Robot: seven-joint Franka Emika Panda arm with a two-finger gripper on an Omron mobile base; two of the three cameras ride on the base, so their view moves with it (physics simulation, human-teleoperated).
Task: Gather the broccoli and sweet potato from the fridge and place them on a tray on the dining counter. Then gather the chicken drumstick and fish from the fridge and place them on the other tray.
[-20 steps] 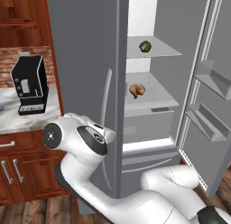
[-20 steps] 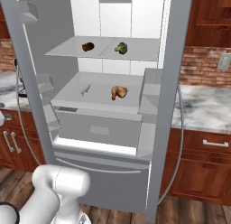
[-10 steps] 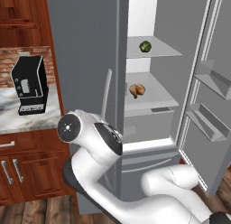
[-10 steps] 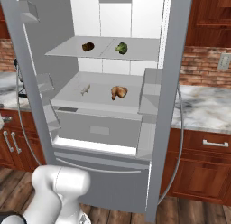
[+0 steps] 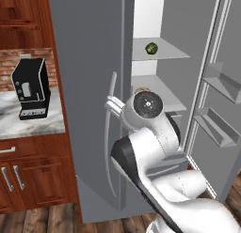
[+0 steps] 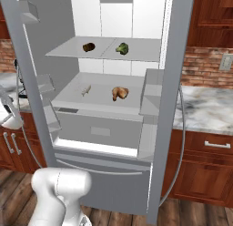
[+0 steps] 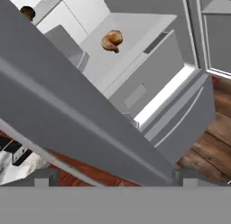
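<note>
the gripper (image 7: 113, 180), jaws wide and empty, sits near the left fridge door (image 5: 89, 86), so swing clear of its edge first. beyond, chicken drumstick (image 6: 119, 93) and fish (image 6: 85, 89) lie on the lower shelf; reach higher and farther for the broccoli (image 6: 121, 48), right of the sweet potato (image 6: 88, 47).

coffee machine (image 5: 30, 89): black, upright on marble bench (image 5: 28, 121), 9 o'clock in left base view | wood cabinets (image 5: 23, 178): below bench | brick wall (image 6: 205, 61): 3 o'clock in right base view | wall socket (image 6: 225, 62): on brick | wood floor (image 7: 212, 142): 4 o'clock in hand view
</note>
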